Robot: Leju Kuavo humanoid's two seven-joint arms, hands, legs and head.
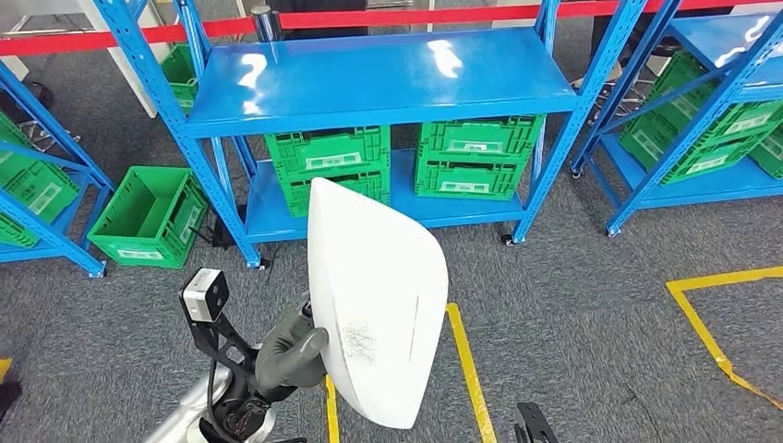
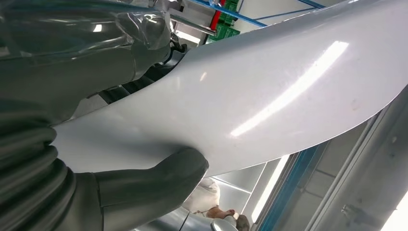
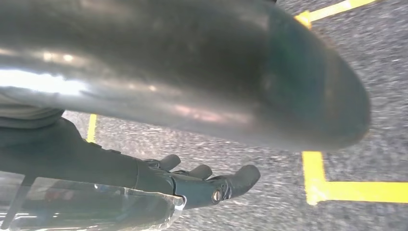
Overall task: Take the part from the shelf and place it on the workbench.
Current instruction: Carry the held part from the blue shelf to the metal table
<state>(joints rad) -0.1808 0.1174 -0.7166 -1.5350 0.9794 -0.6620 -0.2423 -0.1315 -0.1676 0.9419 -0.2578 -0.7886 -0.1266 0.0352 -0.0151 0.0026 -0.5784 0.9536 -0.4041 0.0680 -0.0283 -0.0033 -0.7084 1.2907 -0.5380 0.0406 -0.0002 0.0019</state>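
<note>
Your left robot hand (image 1: 288, 358) has the part (image 1: 379, 300) in its grip. In the head view, the white curved panel stands low in the centre of the frame, with the hand clamped on its left edge, thumb across the face and the darker fingers behind. The left wrist view confirms it: the thick grey thumb (image 2: 159, 185) presses on the glossy surface of the part (image 2: 269, 96), so the hold is a pinch at one edge rather than a wrap around the body.

The panel's long axis runs nearly up and down the frame, leaning slightly, its upper end overlapping the green crates (image 1: 337, 166) on the lower tier of the blue shelf (image 1: 369, 83). Most of the panel lies to the right of the holding hand, so its weight probably hangs off to that side of the grip.

Your right robot hand (image 3: 211, 185) is in the right wrist view, fingers stretched out and apart, holding nothing, above the grey carpet with its yellow floor tape (image 3: 337, 185). It appears to hang low at your side, so the left is plainly the nearer hand.

The top tier of the shelf is bare and the part is already off it. No worktop is in sight, so you will likely have to turn away from the shelf to find it before setting down.
</note>
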